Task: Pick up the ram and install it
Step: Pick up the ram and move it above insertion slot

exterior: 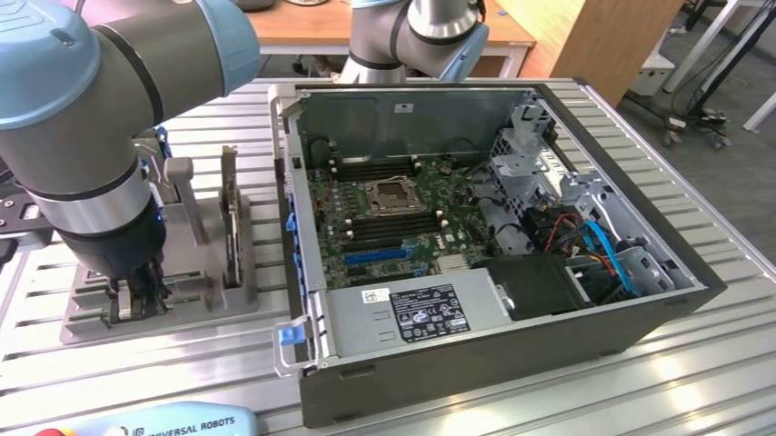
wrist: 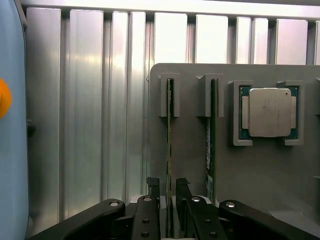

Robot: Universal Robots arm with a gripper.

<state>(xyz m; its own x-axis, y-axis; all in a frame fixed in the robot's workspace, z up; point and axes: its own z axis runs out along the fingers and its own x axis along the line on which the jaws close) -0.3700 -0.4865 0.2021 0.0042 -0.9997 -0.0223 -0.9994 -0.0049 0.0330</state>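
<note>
The ram [wrist: 169,130] stands on edge in a slot of the grey holder [wrist: 190,150], a slim green stick seen edge-on. My gripper [wrist: 168,192] is down over its near end, partly open, with one finger [wrist: 153,200] on each side and a narrow gap left to the board. A second ram stick [wrist: 212,135] stands parallel in the neighbouring slot. In the exterior view the gripper [exterior: 136,295] reaches down into the holder [exterior: 182,304] at the exterior view's left, and a taller card [exterior: 228,218] rises beside the arm.
A square silver processor [wrist: 270,112] lies in a pocket of the holder beyond the second stick. The open computer case [exterior: 679,300] with its motherboard [exterior: 388,204] fills the exterior view's right. A teach pendant [exterior: 145,422] lies at the table's near edge.
</note>
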